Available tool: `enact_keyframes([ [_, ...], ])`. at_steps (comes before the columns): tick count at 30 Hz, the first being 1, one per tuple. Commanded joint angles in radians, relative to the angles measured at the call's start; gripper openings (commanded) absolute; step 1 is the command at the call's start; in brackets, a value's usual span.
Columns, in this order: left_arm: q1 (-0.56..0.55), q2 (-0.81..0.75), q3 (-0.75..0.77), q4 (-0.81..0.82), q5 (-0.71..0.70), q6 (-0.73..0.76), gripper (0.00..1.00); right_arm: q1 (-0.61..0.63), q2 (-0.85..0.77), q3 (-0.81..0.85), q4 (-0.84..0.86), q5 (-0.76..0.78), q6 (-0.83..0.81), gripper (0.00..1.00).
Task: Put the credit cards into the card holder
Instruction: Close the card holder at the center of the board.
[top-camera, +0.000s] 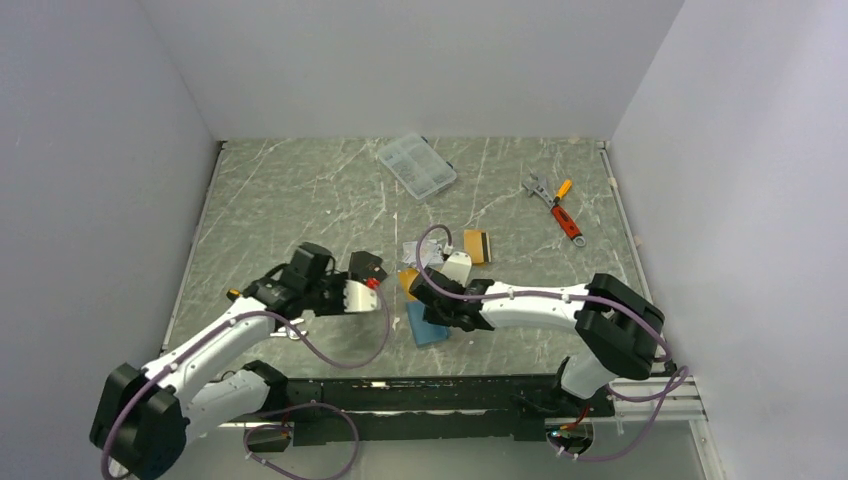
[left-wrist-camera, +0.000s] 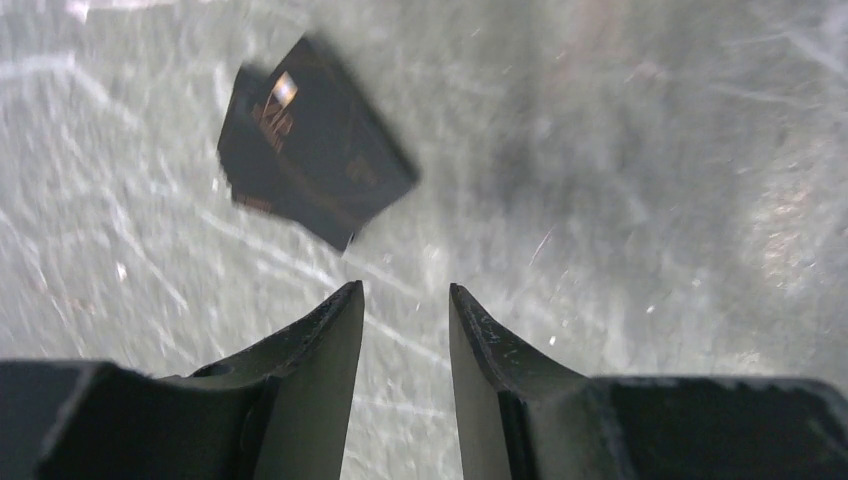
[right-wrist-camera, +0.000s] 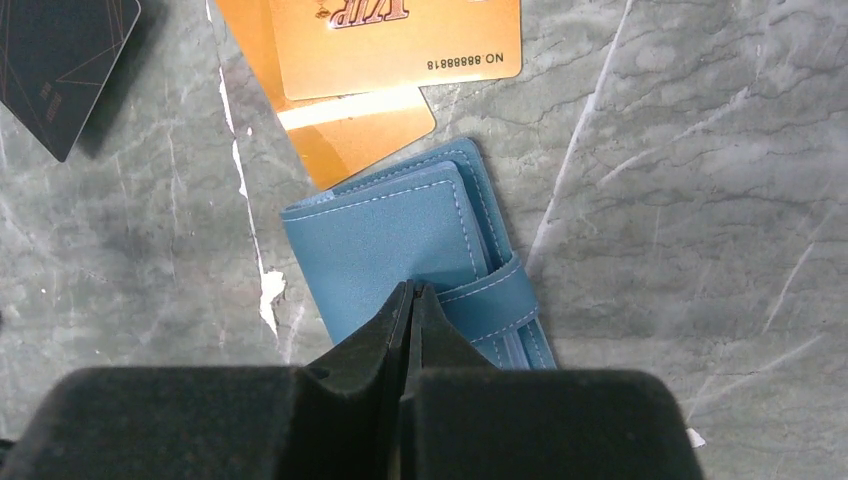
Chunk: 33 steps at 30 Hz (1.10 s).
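Lying mid-frame in the top view, the teal card holder (top-camera: 428, 325) sat under the right gripper (top-camera: 440, 308), with orange credit cards (top-camera: 478, 245) just above it. Left wrist view: the left gripper (left-wrist-camera: 405, 292) stood parted and empty near a flat black case (left-wrist-camera: 310, 185). Right wrist view: clenched jaws sat over the closed holder; 1 card read "VIP" and "NO.88888818". The cards looked thin, stiff and slick, best pinched by an edge; the holder looked soft and light.

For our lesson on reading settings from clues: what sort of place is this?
Probably a robotics lab test cell: plain white walls box in a marbled table, two robot arms are bolted at its near edge, and props like a wrench lie scattered.
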Motion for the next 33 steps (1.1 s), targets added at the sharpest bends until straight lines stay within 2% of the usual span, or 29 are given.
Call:
enact_keyframes([
  [1, 0.19, -0.063, 0.043, -0.083, 0.188, -0.01, 0.43, 0.059, 0.062, -0.099, -0.251, -0.073, 0.005, 0.0],
  [7, 0.441, -0.035, 0.167, -0.183, 0.34, -0.033, 0.45, 0.115, 0.074, -0.139, -0.239, -0.058, 0.058, 0.0],
  [12, 0.561, -0.007, 0.26, -0.244, 0.378, -0.07, 0.46, 0.178, 0.088, -0.17, -0.236, -0.04, 0.103, 0.0],
  [24, 0.583, -0.019, 0.361, -0.281, 0.297, -0.174, 0.46, 0.326, 0.189, -0.125, -0.321, 0.041, 0.155, 0.0],
  [33, 0.643, 0.006, 0.455, -0.309, 0.272, -0.234, 0.46, 0.414, 0.29, -0.078, -0.332, 0.019, 0.155, 0.0],
])
